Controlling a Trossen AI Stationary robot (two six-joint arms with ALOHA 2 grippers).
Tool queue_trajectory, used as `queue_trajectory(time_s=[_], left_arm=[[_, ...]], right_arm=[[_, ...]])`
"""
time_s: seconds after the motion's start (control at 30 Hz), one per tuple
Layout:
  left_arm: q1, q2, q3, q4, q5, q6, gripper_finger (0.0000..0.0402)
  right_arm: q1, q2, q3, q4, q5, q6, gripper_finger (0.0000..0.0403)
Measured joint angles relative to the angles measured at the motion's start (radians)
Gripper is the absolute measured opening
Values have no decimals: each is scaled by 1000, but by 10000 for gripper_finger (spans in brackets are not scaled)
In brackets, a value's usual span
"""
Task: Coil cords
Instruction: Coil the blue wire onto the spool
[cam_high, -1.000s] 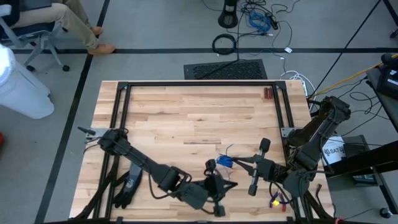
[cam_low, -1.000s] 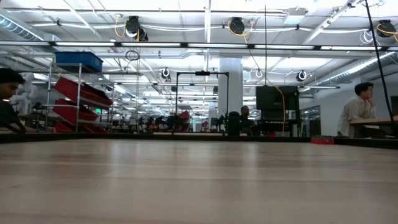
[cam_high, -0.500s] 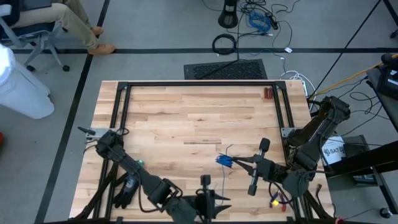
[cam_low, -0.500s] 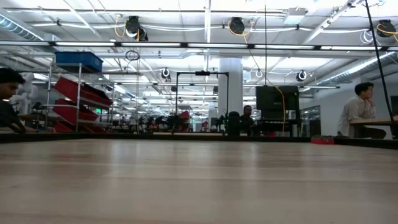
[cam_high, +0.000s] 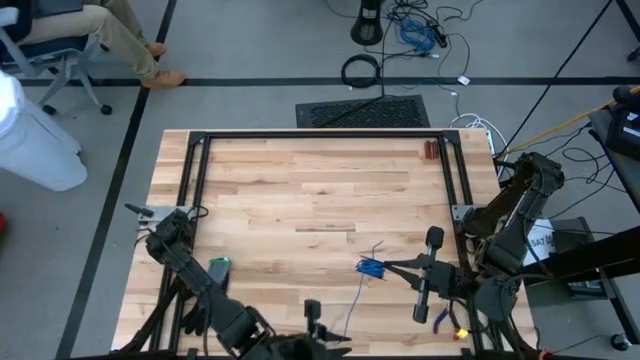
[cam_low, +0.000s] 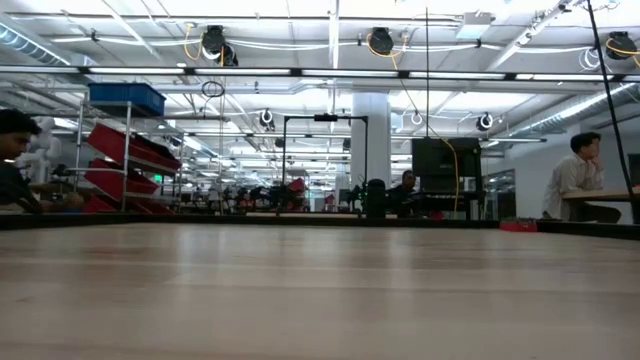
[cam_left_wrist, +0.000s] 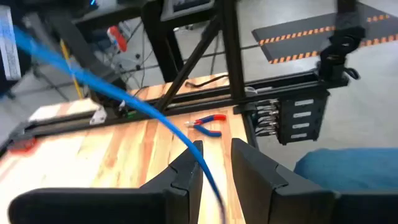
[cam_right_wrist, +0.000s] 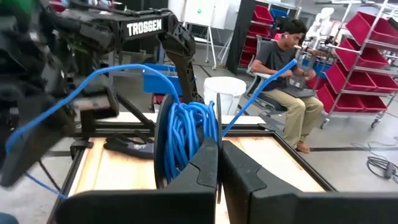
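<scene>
Wooden planks of the table (cam_high: 300, 190) fill the middle and near part of the overhead view, and we take our places from that table. At its near right part our right gripper (cam_high: 392, 267) is clamped tight on the blue cords (cam_high: 370, 267), a small bundle of loops pinched between the fingers and held well above the wood. We judge the grip serves as an anchor so the loops keep their shape while the loose end is fed. From the bundle a thin tail runs toward the near edge of the table, where our left gripper (cam_left_wrist: 211, 168) sits raised with its fingers part-way apart and the strand passing through the gap unpinched, seemingly guiding it. The bundle's loops stand upright in the right wrist view; its long axis runs across the table, left to right.
</scene>
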Motion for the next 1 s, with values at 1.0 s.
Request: queue_trajectory(time_s=[1.0], left_arm=[[42, -4, 344, 291, 6, 344, 89]], right_arm=[[20, -10, 0, 33, -1, -42, 0]])
